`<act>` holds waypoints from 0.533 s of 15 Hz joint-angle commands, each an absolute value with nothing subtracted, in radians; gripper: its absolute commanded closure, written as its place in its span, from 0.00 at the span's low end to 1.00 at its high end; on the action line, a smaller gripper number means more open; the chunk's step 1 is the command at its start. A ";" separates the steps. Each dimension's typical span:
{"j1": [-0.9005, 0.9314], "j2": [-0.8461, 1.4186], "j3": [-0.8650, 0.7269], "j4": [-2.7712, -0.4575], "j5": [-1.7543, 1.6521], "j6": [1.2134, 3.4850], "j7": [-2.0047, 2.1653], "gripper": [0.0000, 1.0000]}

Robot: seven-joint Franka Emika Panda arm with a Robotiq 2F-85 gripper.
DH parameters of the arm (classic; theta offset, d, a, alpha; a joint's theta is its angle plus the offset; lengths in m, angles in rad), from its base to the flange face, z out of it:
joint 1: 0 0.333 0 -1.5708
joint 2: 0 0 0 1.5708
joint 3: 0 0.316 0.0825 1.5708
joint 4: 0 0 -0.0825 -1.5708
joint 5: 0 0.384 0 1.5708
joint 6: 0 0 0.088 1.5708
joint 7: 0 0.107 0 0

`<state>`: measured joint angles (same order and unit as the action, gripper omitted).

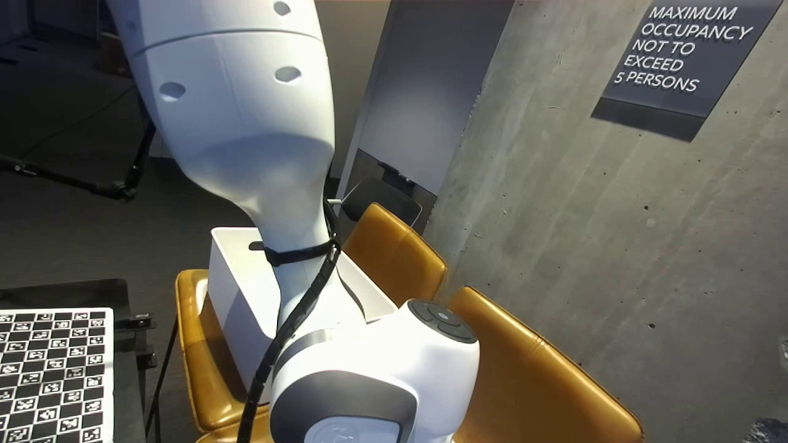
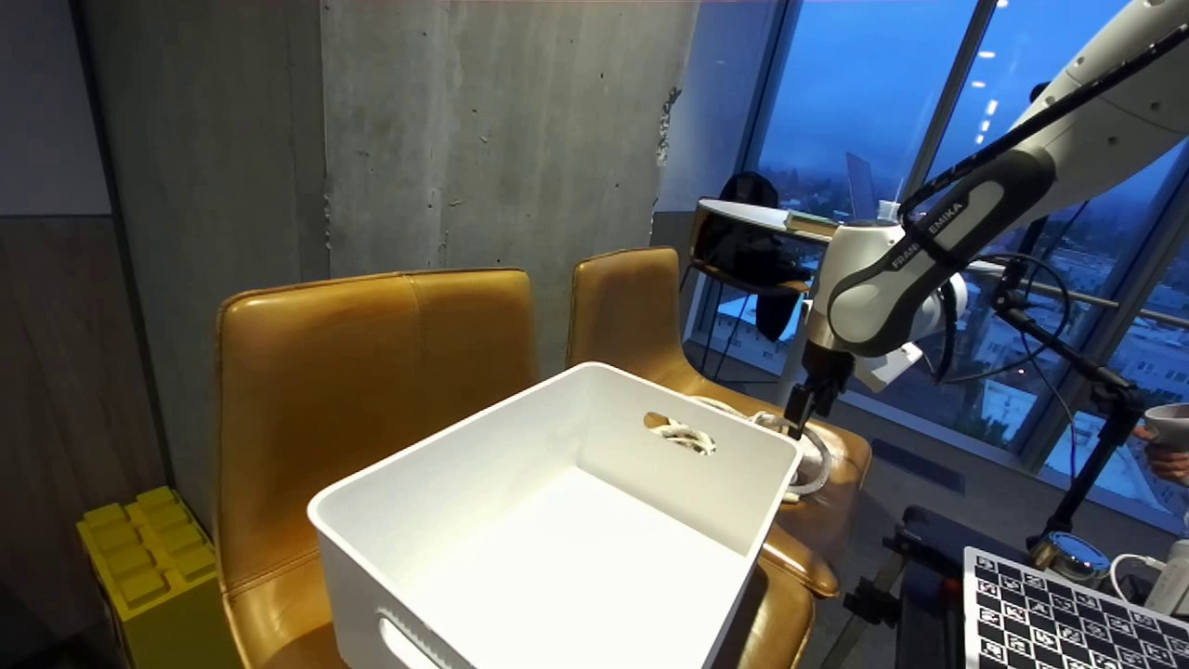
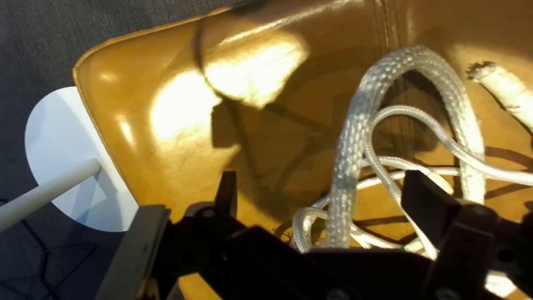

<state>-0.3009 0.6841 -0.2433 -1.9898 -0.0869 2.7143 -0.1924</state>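
Observation:
My gripper (image 3: 321,183) stands open above a tan leather chair seat (image 3: 166,175). A loop of thick braided whitish rope (image 3: 345,179) rises between its fingers, and thinner white cords (image 3: 410,112) coil around it. Whether the rope touches either finger I cannot tell; nothing is gripped. At the right of the wrist view lies a pale rope end with a frayed tip (image 3: 506,89). In an exterior view the gripper (image 2: 801,416) points down just behind the far wall of a white bin (image 2: 446,502), beside the rope bundle (image 2: 817,465). The bin's visible floor is bare.
The bin rests on tan chairs (image 2: 372,372) along a concrete wall (image 2: 520,139). A yellow block (image 2: 153,576) stands at the left. A checkered board (image 2: 1050,604), a black stand (image 2: 1096,372) and a hand with a cup (image 2: 1169,460) are at the right. A white round base (image 3: 70,146) adjoins the seat.

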 commanded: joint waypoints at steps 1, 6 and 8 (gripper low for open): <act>-0.300 0.686 -0.217 -1.984 -0.093 2.729 -0.180 0.25; -0.288 0.720 -0.225 -1.980 -0.098 2.727 -0.162 0.58; -0.286 0.724 -0.228 -1.984 -0.099 2.722 -0.159 0.73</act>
